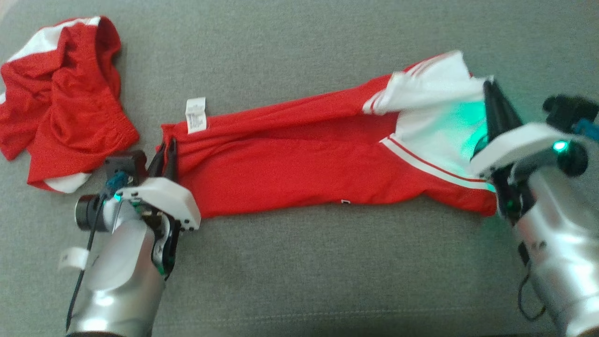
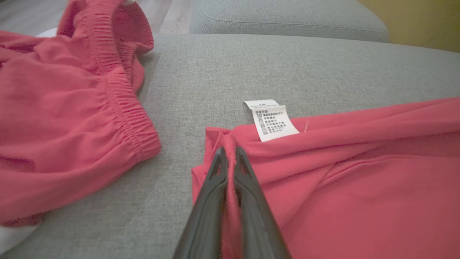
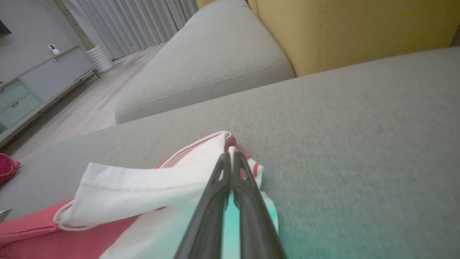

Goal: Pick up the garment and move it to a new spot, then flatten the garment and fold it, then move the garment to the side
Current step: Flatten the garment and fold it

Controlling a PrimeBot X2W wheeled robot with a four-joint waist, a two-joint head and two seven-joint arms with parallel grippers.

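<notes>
The garment (image 1: pixel 290 159), red with a white, striped end, lay stretched in a long band between my two pincers, resting on the grey sofa cushion (image 1: pixel 299 271). My left pincer (image 1: pixel 167 146) was closed tight on a gathered pleat of the red hem. The white care label (image 1: pixel 196 114) sat just past its fingertips, slightly to their right. My right pincer (image 1: pixel 491 89) was closed as well, nipping the white cloth at the opposite end. A turned-over white flap (image 3: pixel 143 187) lay just left of its fingers.

I judged the cloth thin, light and entirely limp. It bunched wherever I pinched it and creased along its length instead of holding a shape. It would likely follow a pull without resistance, but only a small pinch was held at each end, so it could slip out under a sharp tug. To spread it flat, I reckoned the better holds were the outer corners of the hem and the shoulder, not the mid-edge pleats.

A crumpled pair of red shorts (image 1: pixel 61 98) lay left of my left pincer, apart from the hem. Beyond my right pincer there was bare cushion, then a yellow backrest (image 3: pixel 359 28).
</notes>
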